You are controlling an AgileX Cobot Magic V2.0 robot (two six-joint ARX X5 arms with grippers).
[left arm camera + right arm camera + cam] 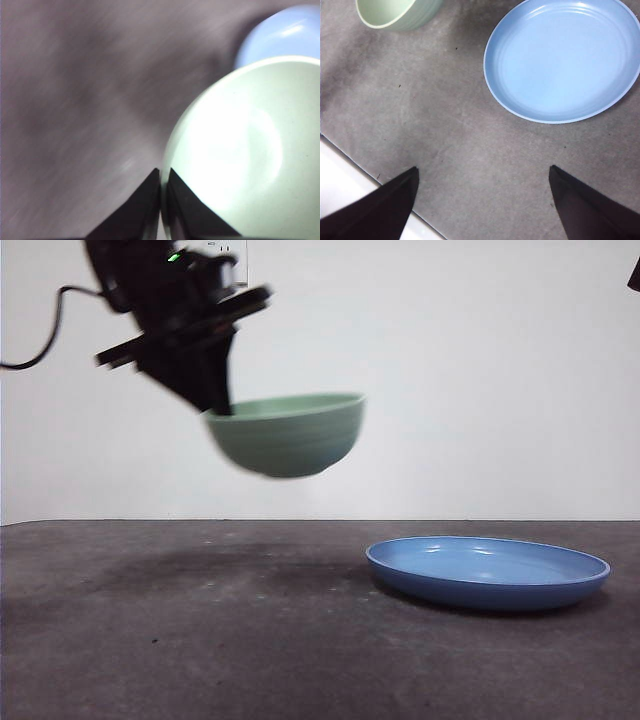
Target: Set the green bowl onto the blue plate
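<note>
The green bowl (pixel 290 435) hangs tilted in the air, well above the table and to the left of the blue plate (pixel 487 571). My left gripper (pixel 215 400) is shut on the bowl's left rim; the left wrist view shows the rim pinched between its jaws (pixel 161 192), with the pale inside of the bowl (pixel 240 150) and a part of the plate (pixel 280 37) beyond. My right gripper (pixel 482 200) is open high over the table with nothing between its jaws, looking down on the plate (pixel 562 60) and the bowl (pixel 395 12).
The dark grey table (pixel 200 640) runs under both things; its pale edge (pixel 350 185) shows in the right wrist view. A black tip of the waiting arm (pixel 634 275) sits at the top right corner. A white wall stands behind.
</note>
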